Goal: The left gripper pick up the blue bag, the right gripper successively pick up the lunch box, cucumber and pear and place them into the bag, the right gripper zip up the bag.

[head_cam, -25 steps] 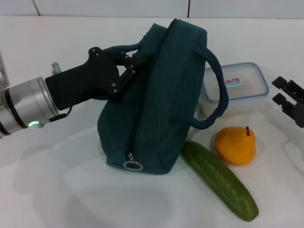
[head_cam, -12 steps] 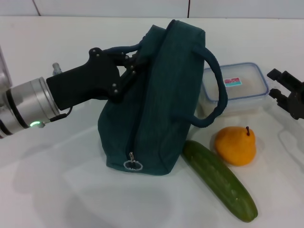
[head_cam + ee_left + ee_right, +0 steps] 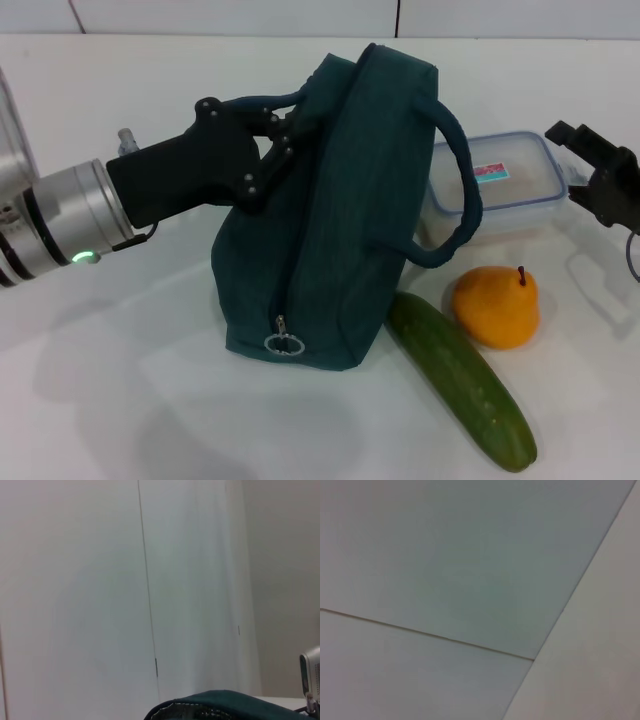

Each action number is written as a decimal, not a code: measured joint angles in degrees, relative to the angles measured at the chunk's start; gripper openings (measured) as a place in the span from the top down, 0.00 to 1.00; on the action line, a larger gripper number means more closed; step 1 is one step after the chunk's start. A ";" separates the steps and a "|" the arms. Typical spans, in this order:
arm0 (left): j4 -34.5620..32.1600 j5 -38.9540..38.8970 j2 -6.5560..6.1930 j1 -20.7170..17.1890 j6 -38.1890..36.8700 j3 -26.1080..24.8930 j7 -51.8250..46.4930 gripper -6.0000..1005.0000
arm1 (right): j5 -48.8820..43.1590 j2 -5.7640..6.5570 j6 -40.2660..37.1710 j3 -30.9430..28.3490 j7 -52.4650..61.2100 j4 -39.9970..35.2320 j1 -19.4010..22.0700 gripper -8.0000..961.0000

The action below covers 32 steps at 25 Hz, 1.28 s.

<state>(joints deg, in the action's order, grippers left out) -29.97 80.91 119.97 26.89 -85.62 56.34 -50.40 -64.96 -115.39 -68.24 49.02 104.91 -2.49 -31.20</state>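
The blue bag [image 3: 330,210] stands upright in the middle of the white table in the head view, its zip pull [image 3: 283,343] low on the near end. My left gripper [image 3: 275,135] is shut on the bag's side edge at its upper left. The bag's top edge [image 3: 225,707] shows in the left wrist view. Behind the bag's right side lies the clear lunch box [image 3: 500,180]. An orange pear [image 3: 497,304] and a green cucumber [image 3: 460,380] lie in front of it. My right gripper [image 3: 590,165] hovers open just right of the lunch box.
The white table [image 3: 120,400] has free room at the front left and behind the bag. A white wall shows in both wrist views. The bag's far handle [image 3: 455,190] loops out over the lunch box's left end.
My right gripper has moved left toward the lunch box's right end. The bag and my left gripper have shifted slightly right.
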 joint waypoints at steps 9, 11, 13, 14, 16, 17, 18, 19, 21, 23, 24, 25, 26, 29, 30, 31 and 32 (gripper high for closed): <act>0.06 -0.01 0.00 0.55 0.46 0.00 0.73 0.95 | 0.01 0.14 0.56 0.27 0.18 -0.44 -1.50 0.36; 0.08 -0.02 0.00 0.64 0.46 0.00 0.77 0.95 | 0.02 0.12 1.24 0.28 0.19 -1.01 -1.40 0.36; 0.09 -0.04 0.00 0.64 0.46 0.00 1.01 0.95 | 0.04 0.07 1.88 0.28 0.19 -1.30 -1.37 0.36; 0.09 -0.04 0.00 0.64 0.46 0.00 1.18 0.95 | 0.04 0.07 2.01 0.29 0.20 -1.31 -1.40 0.36; 0.09 -0.05 0.02 0.64 0.46 0.00 1.58 0.95 | 0.04 0.10 2.07 0.37 0.20 -1.33 -1.52 0.37; 0.09 -0.06 0.03 0.63 0.46 0.00 1.71 0.95 | 0.04 0.10 2.07 0.46 0.20 -1.34 -1.59 0.37; 0.09 -0.06 0.04 0.63 0.46 0.00 1.82 0.95 | 0.04 0.08 2.15 0.58 0.20 -1.36 -1.67 0.37; 0.09 -0.06 0.04 0.63 0.46 0.00 1.86 0.95 | 0.04 0.06 2.21 0.63 0.20 -1.36 -1.68 0.37; 0.09 -0.06 0.04 0.62 0.46 0.00 1.92 0.95 | 0.04 0.00 2.76 0.73 0.20 -1.37 -1.70 0.37; 0.09 -0.06 0.04 0.62 0.46 0.00 1.97 0.95 | 0.03 -0.03 3.26 0.73 0.11 -1.38 -1.68 0.37; 0.09 -0.06 0.04 0.62 0.46 0.00 1.99 0.95 | 0.03 -0.08 3.51 0.73 -0.03 -1.38 -1.64 0.38; 0.09 -0.04 0.03 0.62 0.46 0.00 1.99 0.95 | 0.02 -0.08 3.63 0.73 -0.12 -1.38 -1.61 0.38; 0.09 -0.01 0.03 0.62 0.46 0.00 1.99 0.95 | 0.02 -0.09 3.71 0.72 -0.22 -1.39 -1.55 0.38; 0.25 0.03 0.01 0.61 0.46 0.00 1.99 0.95 | 0.01 -0.04 3.82 0.72 -0.37 -1.38 -1.32 0.38; 0.31 0.03 0.01 0.62 0.46 0.00 1.99 0.95 | 0.01 -0.04 3.82 0.72 -0.37 -1.38 -1.32 0.38; 0.32 0.04 0.00 0.62 0.46 0.00 1.99 0.95 | 0.01 -0.04 3.84 0.72 -0.62 -1.38 -1.29 0.38; 0.34 0.05 0.00 0.62 0.46 0.00 1.99 0.95 | 0.02 -0.06 3.84 0.72 -0.74 -1.39 -1.29 0.38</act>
<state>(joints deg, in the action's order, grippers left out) -29.62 80.96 119.97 27.51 -85.16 56.34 -48.41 -64.95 -115.44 -64.40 49.74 104.17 -3.88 -32.49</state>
